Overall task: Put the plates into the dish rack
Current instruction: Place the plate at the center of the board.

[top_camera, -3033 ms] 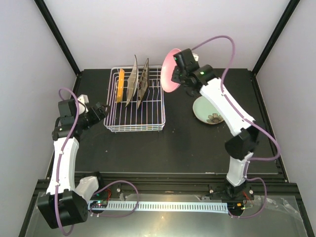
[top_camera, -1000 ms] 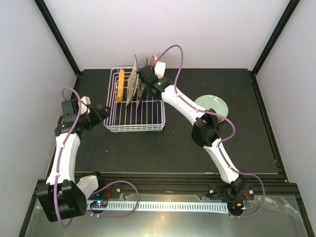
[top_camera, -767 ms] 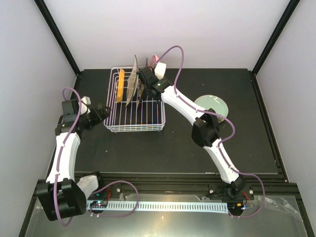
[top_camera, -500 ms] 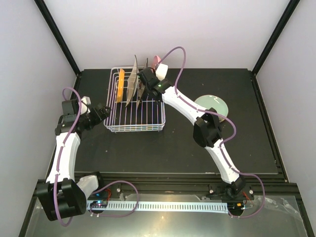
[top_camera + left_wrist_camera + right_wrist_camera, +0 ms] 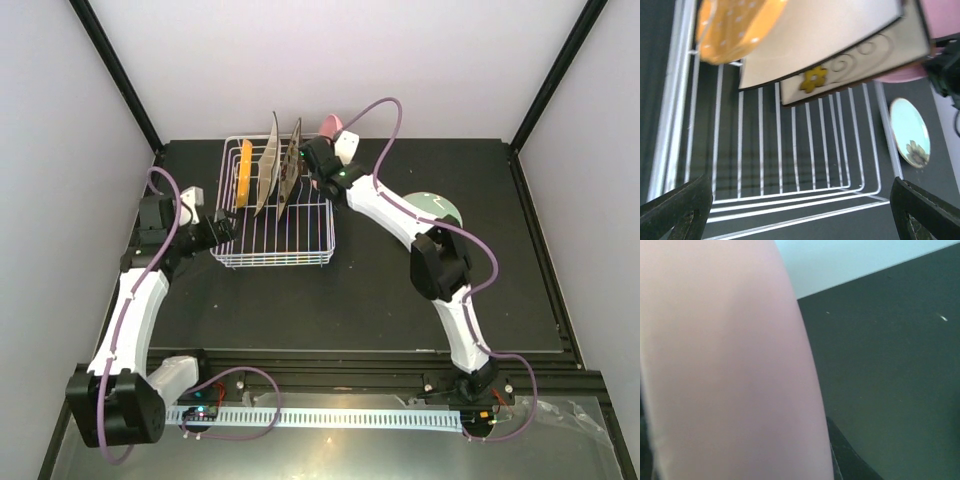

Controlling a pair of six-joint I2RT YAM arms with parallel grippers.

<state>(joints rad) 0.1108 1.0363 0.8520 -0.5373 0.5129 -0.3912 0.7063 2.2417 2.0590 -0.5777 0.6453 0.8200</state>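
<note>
The white wire dish rack (image 5: 275, 245) holds the orange plate (image 5: 245, 172), the white square plate (image 5: 268, 158) and the cream flowered plate (image 5: 292, 158) on edge. My right gripper (image 5: 322, 152) is shut on the pink plate (image 5: 330, 124) at the rack's back right corner. That plate fills the left half of the right wrist view (image 5: 725, 365); one dark finger (image 5: 852, 462) shows beside it. The pale green plate (image 5: 432, 207) lies flat on the table, partly under my right arm. My left gripper (image 5: 799, 192) is open and empty at the rack's front left.
The black table (image 5: 350, 300) is bounded by pale walls and dark corner posts (image 5: 115, 70). The left wrist view looks along the rack floor (image 5: 790, 150), with the green plate (image 5: 910, 132) beyond the rack's right side.
My right arm has swung left from beside the rack, carrying the pink plate to the rack's back right, then eased slightly right. My left arm has moved closer to the rack.
</note>
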